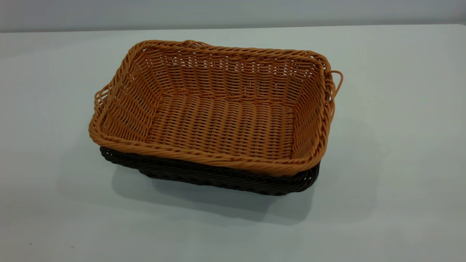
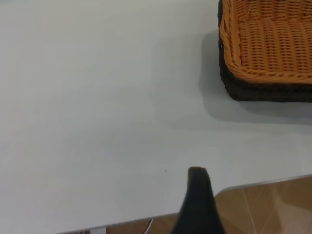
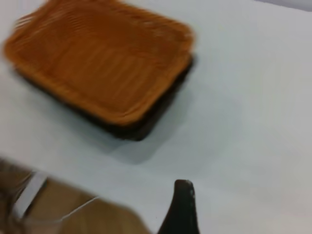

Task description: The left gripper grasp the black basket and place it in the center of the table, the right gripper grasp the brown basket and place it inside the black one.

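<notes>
Orange-tan woven wicker basket sits nested inside dark woven basket, mid-desk; both hands clear, grippers open.

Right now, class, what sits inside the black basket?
The brown basket is nested inside the black basket, empty itself. Only the black one's rim and front wall show; its interior is covered.

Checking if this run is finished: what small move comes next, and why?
Probably none beyond parking both arms. The brown basket sits nested inside the black basket mid-table, and the left gripper and right gripper are both clear of them.
</notes>
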Motion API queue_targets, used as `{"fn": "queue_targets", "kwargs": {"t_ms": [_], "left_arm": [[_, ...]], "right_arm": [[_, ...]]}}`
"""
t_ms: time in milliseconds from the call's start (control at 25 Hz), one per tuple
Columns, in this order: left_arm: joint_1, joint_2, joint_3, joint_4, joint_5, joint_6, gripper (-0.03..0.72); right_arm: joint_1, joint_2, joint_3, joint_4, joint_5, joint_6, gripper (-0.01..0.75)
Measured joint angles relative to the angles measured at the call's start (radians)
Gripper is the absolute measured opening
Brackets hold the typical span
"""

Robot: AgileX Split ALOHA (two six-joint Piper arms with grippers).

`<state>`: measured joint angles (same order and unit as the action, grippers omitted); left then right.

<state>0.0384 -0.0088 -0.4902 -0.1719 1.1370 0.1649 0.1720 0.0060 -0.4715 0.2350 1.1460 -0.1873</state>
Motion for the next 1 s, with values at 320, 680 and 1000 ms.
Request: {"fn": "queue_targets", "kwargs": {"t_ms": [320, 680, 1000], "left_arm": [[0.0, 0.0, 0.0, 0.001, -0.001, -0.002, 0.509], [0.0, 0.0, 0.0, 0.001, -0.001, -0.002, 0.509], [0.0, 0.0, 0.0, 0.001, -0.001, -0.002, 0.509]], "right_arm": [[-0.316, -0.022, 0.0, 0.008, 0.003, 0.0, 0.582], [-0.325, -0.022, 0.001, -0.068, 0.003, 0.103, 0.582], [-0.145, -0.022, 0.001, -0.115, 0.001, 0.17, 0.582]]}}
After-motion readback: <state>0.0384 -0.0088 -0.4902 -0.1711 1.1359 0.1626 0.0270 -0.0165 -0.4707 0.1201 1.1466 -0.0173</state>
